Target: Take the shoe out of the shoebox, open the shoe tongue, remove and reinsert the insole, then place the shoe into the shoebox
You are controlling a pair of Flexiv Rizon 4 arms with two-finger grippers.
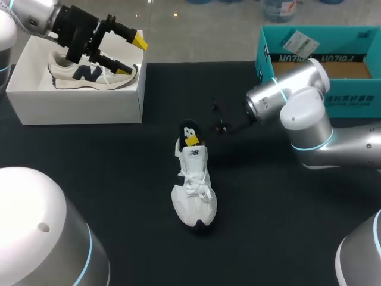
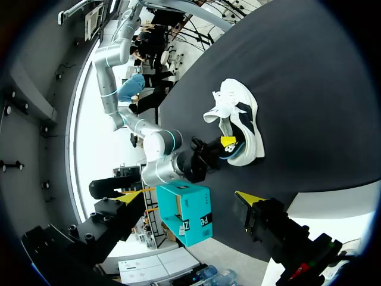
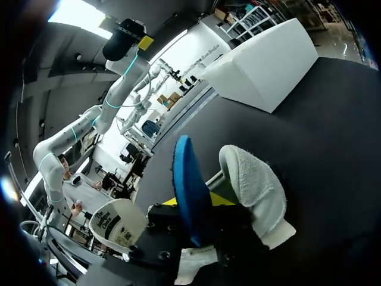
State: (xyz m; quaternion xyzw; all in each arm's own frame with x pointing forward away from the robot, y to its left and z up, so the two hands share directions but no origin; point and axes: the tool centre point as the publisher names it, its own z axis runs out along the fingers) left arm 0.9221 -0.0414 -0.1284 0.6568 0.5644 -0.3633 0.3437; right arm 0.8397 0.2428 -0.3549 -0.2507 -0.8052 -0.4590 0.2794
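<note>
- A black table point(image 1: 119, 155) carries a white shoebox point(image 1: 83, 101) at its far left corner and an open teal box point(image 1: 321, 44) at the far right.
- The shoe point(image 1: 195, 190) lies on the bare table between them, well apart from both, toe toward the robot.
- The right gripper point(image 1: 191, 138) sits at the shoe's heel opening. In its wrist view the blue insole point(image 3: 186, 179) stands on edge between the yellow tips, and the fingers look pinched on it from both sides.
- The left gripper point(image 1: 132, 55) hangs over the white shoebox with fingers spread, holding nothing. A second shoe point(image 1: 89, 74) rests inside.
- Likely step: the insole work — whether coming out or going back, I cannot tell.
- The next move calls for easing the pinch open. Nothing steadies the shoe, so it may slide.
</note>
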